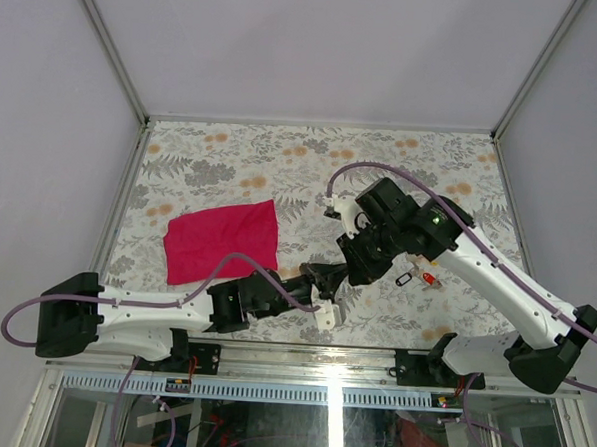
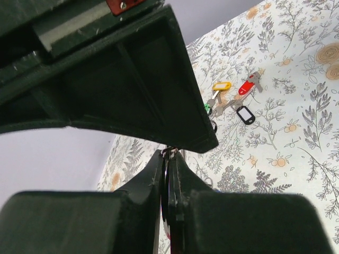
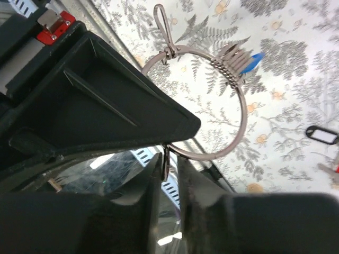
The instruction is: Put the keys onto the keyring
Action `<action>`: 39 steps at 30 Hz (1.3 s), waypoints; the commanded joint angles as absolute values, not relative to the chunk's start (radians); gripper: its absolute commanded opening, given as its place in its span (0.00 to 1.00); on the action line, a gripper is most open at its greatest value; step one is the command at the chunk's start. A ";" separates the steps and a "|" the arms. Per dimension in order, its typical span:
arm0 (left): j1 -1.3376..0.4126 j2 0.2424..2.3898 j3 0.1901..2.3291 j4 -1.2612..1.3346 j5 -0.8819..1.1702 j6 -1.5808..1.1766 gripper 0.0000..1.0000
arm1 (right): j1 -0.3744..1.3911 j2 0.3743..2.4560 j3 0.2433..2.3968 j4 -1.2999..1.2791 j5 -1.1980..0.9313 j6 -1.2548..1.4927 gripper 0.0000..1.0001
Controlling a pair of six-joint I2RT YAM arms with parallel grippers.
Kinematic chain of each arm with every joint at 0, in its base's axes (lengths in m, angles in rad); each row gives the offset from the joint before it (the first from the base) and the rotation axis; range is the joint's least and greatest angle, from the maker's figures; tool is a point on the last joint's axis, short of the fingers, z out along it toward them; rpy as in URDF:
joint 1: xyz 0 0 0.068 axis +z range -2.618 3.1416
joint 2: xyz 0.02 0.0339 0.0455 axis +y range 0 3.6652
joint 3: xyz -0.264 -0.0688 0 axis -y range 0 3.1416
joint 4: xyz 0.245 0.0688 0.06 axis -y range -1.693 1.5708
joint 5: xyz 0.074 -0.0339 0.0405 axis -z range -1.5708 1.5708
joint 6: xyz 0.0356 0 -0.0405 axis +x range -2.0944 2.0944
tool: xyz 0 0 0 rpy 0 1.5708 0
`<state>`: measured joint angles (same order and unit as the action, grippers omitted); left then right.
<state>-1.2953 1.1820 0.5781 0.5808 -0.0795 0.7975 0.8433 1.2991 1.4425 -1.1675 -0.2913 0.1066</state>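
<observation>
Gripping keyring [image 3: 212, 100] mid-table: right gripper [image 3: 168, 159] letting go of rim at 7 o'clock, left gripper [image 2: 169, 174] pressed together on thin metal. Ring light, stiff, slippery; hold rim. Loose keys [image 2: 233, 98] lying at 3 o'clock.

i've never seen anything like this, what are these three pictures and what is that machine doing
They show one moment from three cameras. The overhead view looks down on two robot arms bolted at the near edge of a flower-patterned table; the other two cameras sit on the wrists.

The left hand and right hand meet mid-table. The right hand is letting go of a large wire keyring with a blue-tagged key threaded on it. The left hand is shut on something thin and metallic, apparently part of that ring.

On the table lie a magenta cloth and loose keys with yellow, red and black tags.
</observation>
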 commanded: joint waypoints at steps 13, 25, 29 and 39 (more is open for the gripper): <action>-1.308 1.143 0.648 0.615 -0.383 0.345 0.00 | 0.840 0.885 1.175 -0.584 -0.063 0.168 0.42; -1.308 1.178 0.793 0.375 -0.568 0.038 0.00 | 0.841 0.556 0.762 -0.120 -0.176 -0.103 0.43; -1.308 1.180 0.797 0.369 -0.567 0.022 0.00 | 0.840 0.475 0.638 0.065 -0.197 -0.154 0.43; -1.309 1.196 0.809 0.362 -0.560 0.030 0.00 | 0.841 0.587 0.700 0.061 -0.277 -0.146 0.41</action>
<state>-1.3018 1.1904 0.7631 0.3355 -0.5358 0.0494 0.8425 0.5503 0.6422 -0.0238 -0.2218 -0.1368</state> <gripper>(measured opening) 0.040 0.423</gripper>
